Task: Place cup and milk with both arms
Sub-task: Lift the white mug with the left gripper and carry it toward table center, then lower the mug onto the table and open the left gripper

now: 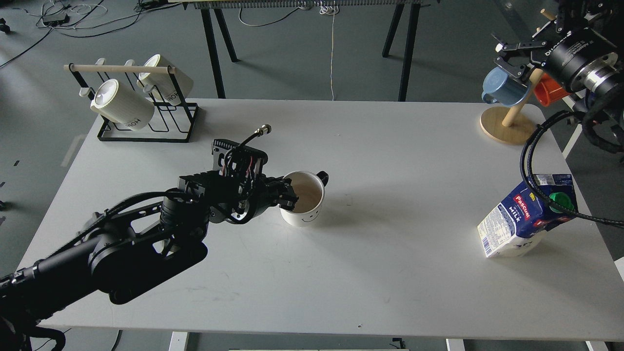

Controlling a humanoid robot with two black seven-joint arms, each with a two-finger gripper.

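Observation:
The cup [307, 210], white with a smiley face and a black handle, is held just above the white table [390, 278], near its middle. My left gripper [288, 197] is shut on the cup's left rim, one finger inside and one outside. The milk [517, 219], a blue and white carton with a green cap, stands at the table's right edge, apart from both grippers. My right gripper [507, 57] hangs high at the far right, open and empty, just above the blue mug.
A black wire rack [146, 124] with two ribbed white mugs stands at the back left. A wooden mug tree [507, 127] with a blue mug [502, 88] and a red mug [548, 90] stands at the back right. A black cable [529, 161] loops over the milk.

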